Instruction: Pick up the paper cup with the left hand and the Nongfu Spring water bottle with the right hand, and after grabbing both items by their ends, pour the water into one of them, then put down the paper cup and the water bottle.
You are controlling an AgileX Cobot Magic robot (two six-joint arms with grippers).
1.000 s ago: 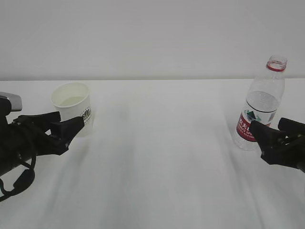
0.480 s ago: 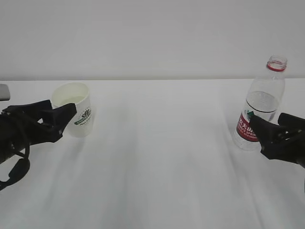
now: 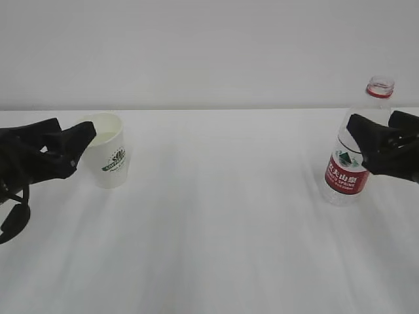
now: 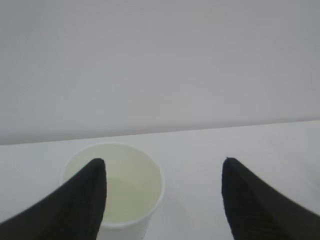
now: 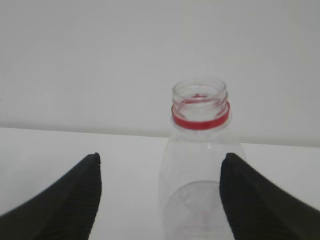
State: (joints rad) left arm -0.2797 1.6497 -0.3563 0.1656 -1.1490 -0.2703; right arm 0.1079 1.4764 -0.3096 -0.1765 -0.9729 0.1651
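Observation:
The paper cup (image 3: 110, 162) stands upright on the white table at the left, its green logo facing the camera. Faintly yellowish water (image 4: 125, 197) lies in its bottom. My left gripper (image 3: 71, 131) hovers open just left of the cup at rim height, touching nothing. In the left wrist view the cup (image 4: 135, 175) sits behind the left finger of that gripper (image 4: 162, 162). The Nongfu Spring water bottle (image 3: 346, 175) stands upright and uncapped at the right. My right gripper (image 3: 372, 123) is open at the bottle's shoulder height. In the right wrist view the bottle (image 5: 200, 150) stands beyond that gripper (image 5: 161, 156), toward its right finger.
A white table (image 3: 216, 216) spreads between cup and bottle. A plain white wall (image 3: 209, 52) rises behind the table's far edge.
Both grippers have risen. The left one drew back to the left, away from the cup's side. The right one climbed from label height to the bottle's shoulder. Cup and bottle stayed put.

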